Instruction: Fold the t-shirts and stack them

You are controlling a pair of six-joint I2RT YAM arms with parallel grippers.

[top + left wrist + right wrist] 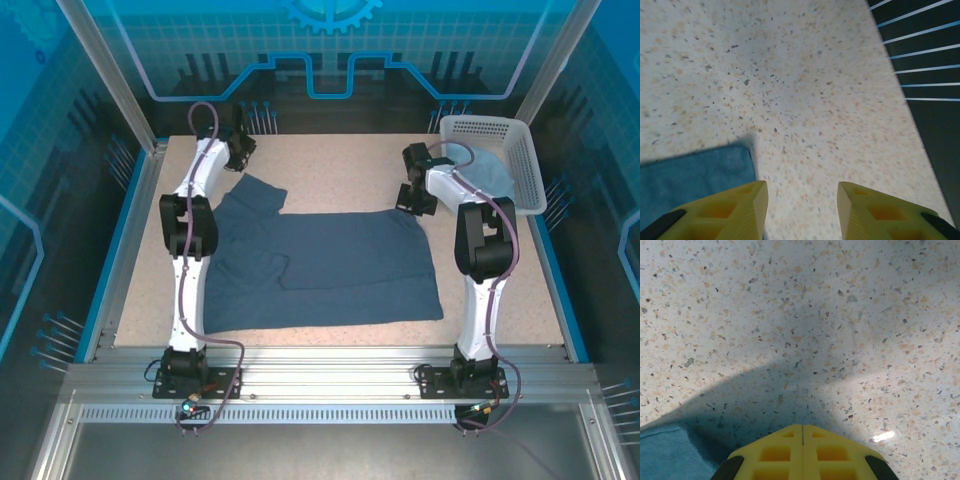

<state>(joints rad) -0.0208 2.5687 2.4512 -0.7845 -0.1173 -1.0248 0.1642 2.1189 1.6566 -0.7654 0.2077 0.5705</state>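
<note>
- Now the dark slate-blue t-shirt lies flat mid-table, its long axis running left to right.
- The left gripper stands half open and empty, with the shirt's far-left edge just beside its fingers, on the base side.
- The right gripper is closed on nothing, just past the far-right corner.
- The pale blue t-shirt sits in the basket, nearer the right arm.

Dark slate-blue t-shirt lies spread out; pale blue t-shirt sits in basket.
</note>
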